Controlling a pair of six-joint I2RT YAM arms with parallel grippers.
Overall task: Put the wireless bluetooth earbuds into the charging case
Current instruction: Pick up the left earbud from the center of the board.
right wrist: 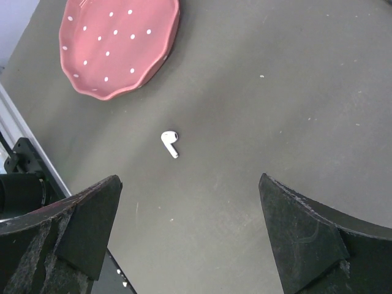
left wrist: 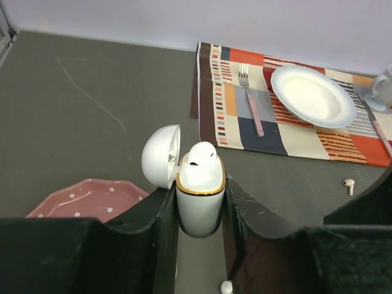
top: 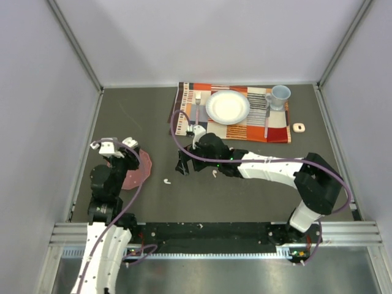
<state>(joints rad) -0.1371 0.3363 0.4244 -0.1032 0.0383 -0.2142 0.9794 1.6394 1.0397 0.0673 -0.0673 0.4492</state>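
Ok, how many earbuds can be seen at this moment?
3 earbuds. One sits in the open charging case between the left fingers; one lies loose beside the pink plate; one lies by the right arm. Another may be hidden inside the case.

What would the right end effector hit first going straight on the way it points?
Probably the white earbud lying on the dark table, ahead of the open right end effector; the pink dotted plate lies farther on. Depth is unclear, so bare table might come first.
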